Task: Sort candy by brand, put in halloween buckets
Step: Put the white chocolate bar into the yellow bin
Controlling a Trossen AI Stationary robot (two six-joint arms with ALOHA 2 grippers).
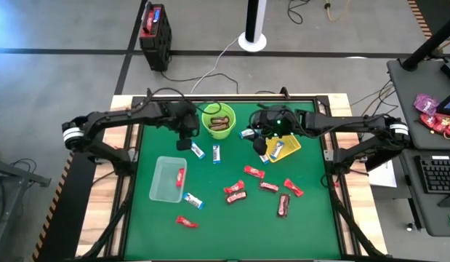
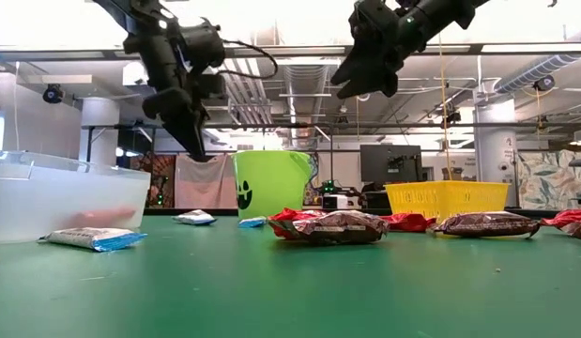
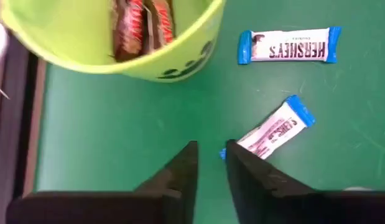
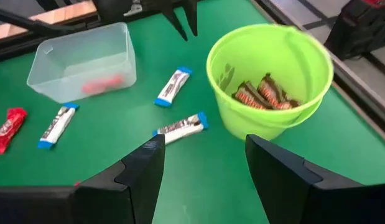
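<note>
My left gripper [image 3: 209, 163] hangs above the mat beside the green bucket [image 1: 218, 121], fingers nearly together, nothing between them. A blue-and-white bar [image 3: 270, 132] lies just beside one fingertip. My right gripper [image 4: 204, 163] hovers by the bucket's other side, jaws half open, empty. Brown bars [image 4: 262, 93] in the bucket, one red [image 1: 181, 175] in the clear tub [image 1: 161, 191], yellow tray [image 1: 291, 149] under the right arm.

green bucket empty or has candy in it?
Has candy: brown-wrapped bars lie inside the upright green bucket; exact count cannot tell.
</note>
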